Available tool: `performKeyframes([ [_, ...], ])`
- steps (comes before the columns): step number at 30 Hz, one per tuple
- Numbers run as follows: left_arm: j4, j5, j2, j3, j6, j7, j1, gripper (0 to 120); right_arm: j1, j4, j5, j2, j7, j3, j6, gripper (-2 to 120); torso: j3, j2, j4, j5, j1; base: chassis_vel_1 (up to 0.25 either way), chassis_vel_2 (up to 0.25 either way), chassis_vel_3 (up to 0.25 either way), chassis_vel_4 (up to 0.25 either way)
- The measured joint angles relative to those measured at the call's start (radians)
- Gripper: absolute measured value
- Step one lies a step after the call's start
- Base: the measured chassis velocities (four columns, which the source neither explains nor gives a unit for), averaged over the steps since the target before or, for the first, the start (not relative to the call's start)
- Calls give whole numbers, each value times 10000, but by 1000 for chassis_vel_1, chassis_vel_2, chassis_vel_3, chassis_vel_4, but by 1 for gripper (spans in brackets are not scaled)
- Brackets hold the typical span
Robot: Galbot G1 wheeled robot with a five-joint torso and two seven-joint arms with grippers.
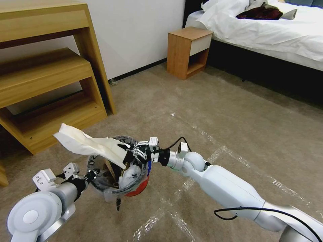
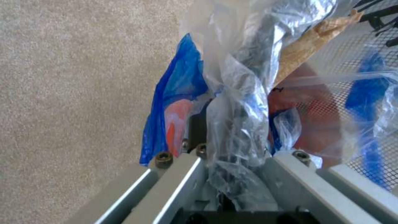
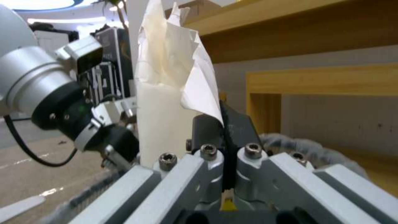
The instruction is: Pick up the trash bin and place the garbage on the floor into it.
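Note:
The trash bin (image 1: 138, 189), red with a clear plastic liner, hangs just above the carpet at the lower left. My left gripper (image 1: 90, 174) is shut on its near rim; in the left wrist view the bag's crinkled plastic (image 2: 236, 124) is pinched between the fingers, beside the red wall (image 2: 307, 109). My right gripper (image 1: 130, 153) is over the bin's mouth, shut on a large sheet of white crumpled paper (image 1: 84, 143) that sticks out to the left. The paper (image 3: 166, 102) stands up from the closed fingers. Inside the bin lie a thin wooden stick (image 1: 109, 168) and a white wad (image 1: 129, 176).
A wooden shelf unit (image 1: 50, 84) stands close behind the bin on the left. A wooden nightstand (image 1: 188, 50) and a bed (image 1: 269, 30) are at the far right. Shiny tape lines (image 1: 208, 158) cross the carpet. A small white scrap (image 1: 172, 114) lies mid-floor.

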Motion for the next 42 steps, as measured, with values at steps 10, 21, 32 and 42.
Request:
performKeyframes([
  [10, 53, 17, 0, 1, -2, -12, -61, 0, -177, -174, -228, -19, -119, -112, 98, 0, 0, 1, 0, 0, 0, 0, 0, 0, 0],
  [21, 90, 25, -11, 29, -4, -24, -92, 0, -84, -588, -649, 136, -167, -443, 461, 14, 0, 0, 1, 0, 0, 0, 0, 0, 0],
  [32, 87, 2, 8, 7, -9, -24, -58, 0, 211, -728, -883, 38, -281, -659, 429, 57, 0, 0, 1, 1, 0, 0, 0, 0, 0],
  [42, 38, -15, -27, -12, -10, -48, -26, 0, 289, -687, -1079, -253, -285, -528, 446, 90, 0, 0, 1, 1, 0, 0, 0, 0, 0],
])
